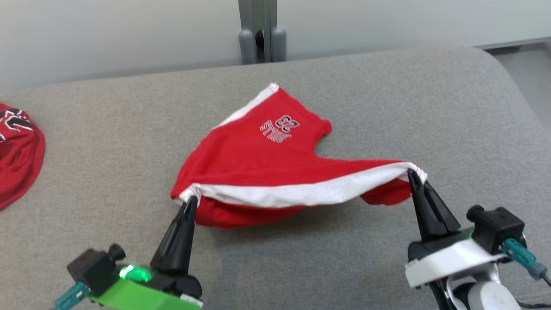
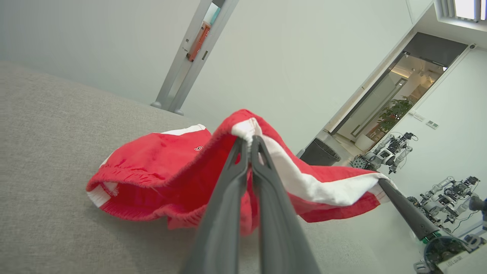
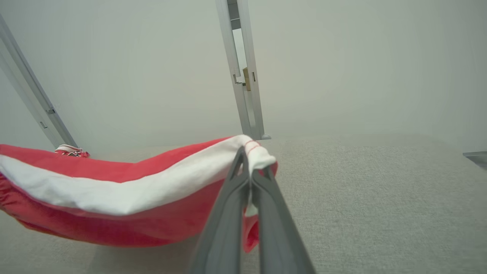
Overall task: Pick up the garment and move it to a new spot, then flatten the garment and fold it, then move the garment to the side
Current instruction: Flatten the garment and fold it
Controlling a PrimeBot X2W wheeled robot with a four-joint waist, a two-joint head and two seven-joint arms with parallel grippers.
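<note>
shorts (image 1: 258, 159) strung from left gripper (image 1: 192, 201) to right gripper (image 1: 413, 174), long axis along that line, leg pointing away from both, both pinched tight on white stripe (image 1: 310, 191) ends, bulk sagging onto cushion (image 1: 387, 107)

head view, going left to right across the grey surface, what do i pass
crumpled red garment at the left edge → left gripper, shut on one end of the white stripe → red shorts → right gripper, shut on the stripe's other end

Under the jaws, grey fabric cushion (image 1: 107, 129). Well left of the left jaws, crumpled red cloth (image 1: 17, 155). Ahead between them, grey post (image 1: 262, 34). Past the right jaws, dark bin (image 2: 319, 152).
</note>
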